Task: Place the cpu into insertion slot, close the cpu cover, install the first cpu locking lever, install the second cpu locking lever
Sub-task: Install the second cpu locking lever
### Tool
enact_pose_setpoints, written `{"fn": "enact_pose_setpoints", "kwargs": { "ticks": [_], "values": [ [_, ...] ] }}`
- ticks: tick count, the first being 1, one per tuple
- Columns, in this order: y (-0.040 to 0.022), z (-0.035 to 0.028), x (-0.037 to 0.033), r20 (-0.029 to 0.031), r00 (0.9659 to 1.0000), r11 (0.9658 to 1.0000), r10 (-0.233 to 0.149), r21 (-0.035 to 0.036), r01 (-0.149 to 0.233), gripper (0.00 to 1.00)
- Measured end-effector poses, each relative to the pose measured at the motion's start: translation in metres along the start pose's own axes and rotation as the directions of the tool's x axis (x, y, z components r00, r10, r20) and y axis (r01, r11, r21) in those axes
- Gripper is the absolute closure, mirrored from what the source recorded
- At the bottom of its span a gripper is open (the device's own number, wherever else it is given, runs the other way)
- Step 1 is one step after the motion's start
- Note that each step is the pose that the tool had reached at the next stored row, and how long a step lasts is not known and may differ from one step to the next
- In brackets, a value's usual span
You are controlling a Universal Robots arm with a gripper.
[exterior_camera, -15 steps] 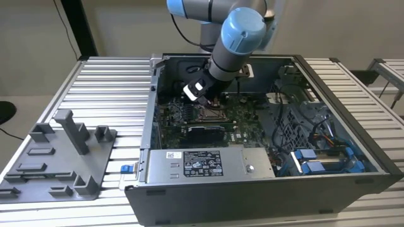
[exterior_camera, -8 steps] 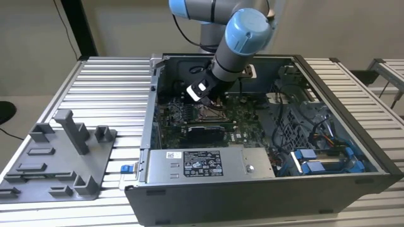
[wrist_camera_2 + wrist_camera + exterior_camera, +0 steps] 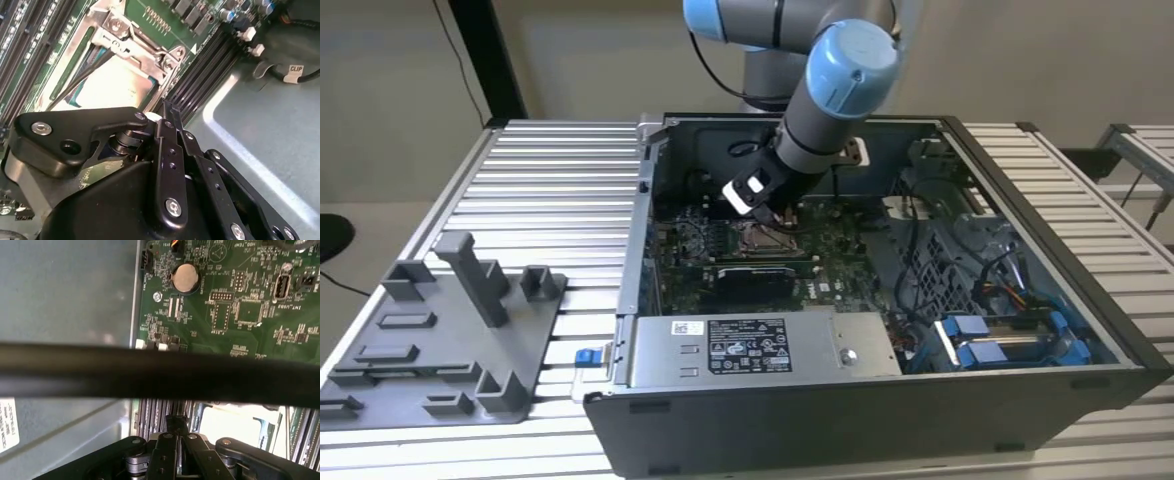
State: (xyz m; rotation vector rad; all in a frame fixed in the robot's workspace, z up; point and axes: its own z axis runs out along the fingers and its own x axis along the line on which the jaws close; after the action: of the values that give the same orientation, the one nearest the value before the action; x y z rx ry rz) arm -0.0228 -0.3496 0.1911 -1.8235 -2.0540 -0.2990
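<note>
My gripper (image 3: 781, 215) is down inside the open computer case, at the edge of the insertion slot (image 3: 758, 236) on the green motherboard. In both wrist views its thin black fingertips are pressed together, shut, with nothing visible between them (image 3: 166, 107) (image 3: 176, 421). The cpu (image 3: 115, 82) lies in the slot, its pale metal top showing. The silver cpu cover (image 3: 135, 42) appears to lie down around it. A thin dark lever rod (image 3: 82, 75) runs slantwise over the cpu's top. The gripper's tips stand at the slot's side nearest the black memory slots (image 3: 200, 70).
A grey power supply box (image 3: 747, 350) with a white label fills the case's near side. Blue drive caddies (image 3: 987, 340) and cables sit at the exterior view's right. A grey fixture tray (image 3: 440, 330) lies on the ribbed table outside. A black cable (image 3: 150, 375) crosses the first wrist view.
</note>
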Motion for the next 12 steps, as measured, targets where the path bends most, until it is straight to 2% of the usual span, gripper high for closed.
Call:
{"fn": "enact_pose_setpoints", "kwargs": {
  "ticks": [5, 12],
  "values": [
    [0.0047, 0.0002, -0.0009, -0.0001, 1.0, 1.0, 0.0, 0.0002, 0.0, 1.0],
    [0.0055, 0.0022, -0.0027, -0.001, 1.0, 1.0, 0.002, -0.0006, -0.002, 1.0]
  ]
}}
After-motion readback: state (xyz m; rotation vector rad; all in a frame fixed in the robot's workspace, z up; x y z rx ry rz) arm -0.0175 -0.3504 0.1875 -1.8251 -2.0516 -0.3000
